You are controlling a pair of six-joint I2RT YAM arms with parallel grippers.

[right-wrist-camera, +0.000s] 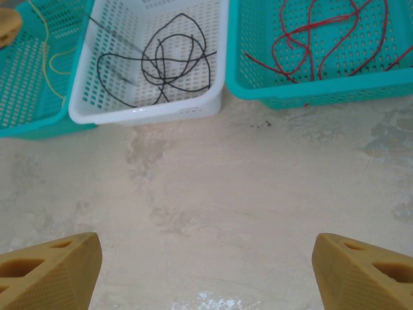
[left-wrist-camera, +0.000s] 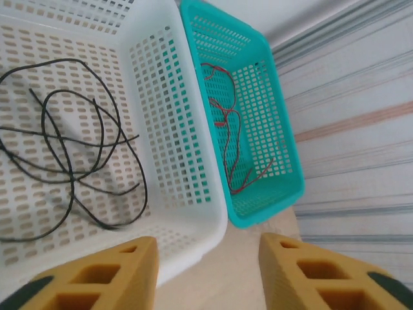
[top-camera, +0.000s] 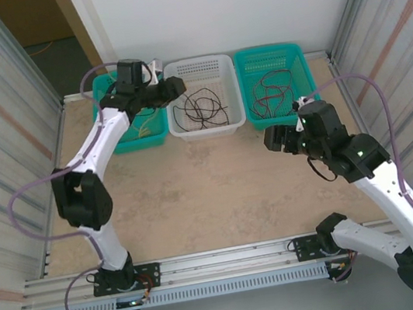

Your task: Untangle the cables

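Note:
The cables lie sorted in three baskets at the back of the table. A black cable (top-camera: pixel 201 109) (left-wrist-camera: pixel 70 174) (right-wrist-camera: pixel 161 77) loops in the white middle basket (top-camera: pixel 208 129). A red cable (top-camera: pixel 268 94) (left-wrist-camera: pixel 227 135) (right-wrist-camera: pixel 303 29) rests in the right teal basket (top-camera: pixel 289 119). Inside the left teal basket (top-camera: pixel 139 143) is a pale yellow cable (top-camera: pixel 141 126) (right-wrist-camera: pixel 45 61). My left gripper (top-camera: pixel 174 88) (left-wrist-camera: pixel 208 261) hovers open over the white basket's near left part, holding nothing. My right gripper (top-camera: pixel 273 140) (right-wrist-camera: pixel 206 265) stands open above bare table in front of the right basket.
Corrugated metal walls close in both sides, and a white wall stands behind the baskets. The beige tabletop (top-camera: pixel 213 193) spreads in front of the baskets. An aluminium rail (top-camera: pixel 223 258) carries the arm bases at the near edge.

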